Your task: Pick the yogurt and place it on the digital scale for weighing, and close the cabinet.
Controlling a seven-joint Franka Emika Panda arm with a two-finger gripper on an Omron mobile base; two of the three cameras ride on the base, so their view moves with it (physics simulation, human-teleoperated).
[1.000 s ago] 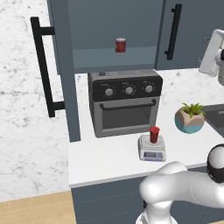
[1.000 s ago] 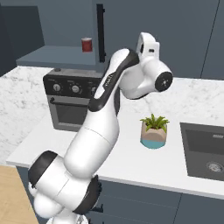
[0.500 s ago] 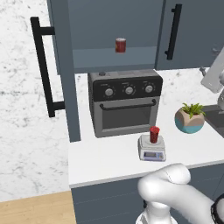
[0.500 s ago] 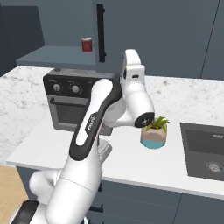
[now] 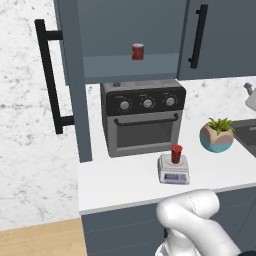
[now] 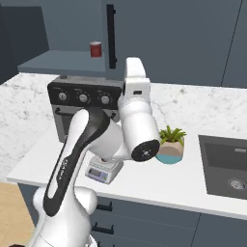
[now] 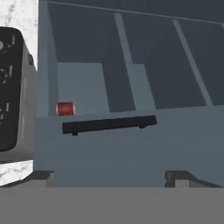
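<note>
My pincer (image 7: 109,177) stands wide with nothing between its 2 tips, and my hand camera is rolled and looking at the cabinet (image 7: 131,140), a black bar handle (image 7: 109,124) lying across the view. The yogurt (image 5: 176,153) already sits upright on the digital scale (image 5: 174,170), so I judge the weighing half done and the door the step in hand. In the left base view 1 door (image 5: 70,75) hangs swung out at the left, its long handle (image 5: 50,82) facing left, the shelf behind it exposed with a red can (image 5: 138,51) on it. To do this well I would bring the wrist round outside that door, push flat on its face rather than hook the handle, and keep my elbow high over the scale so I don't knock the cup. Below, a white counter (image 5: 120,182) carries a grey toaster oven (image 5: 142,116) and a small potted plant (image 5: 217,136); a sink (image 6: 226,166) lies to the right, marbled wall behind.
</note>
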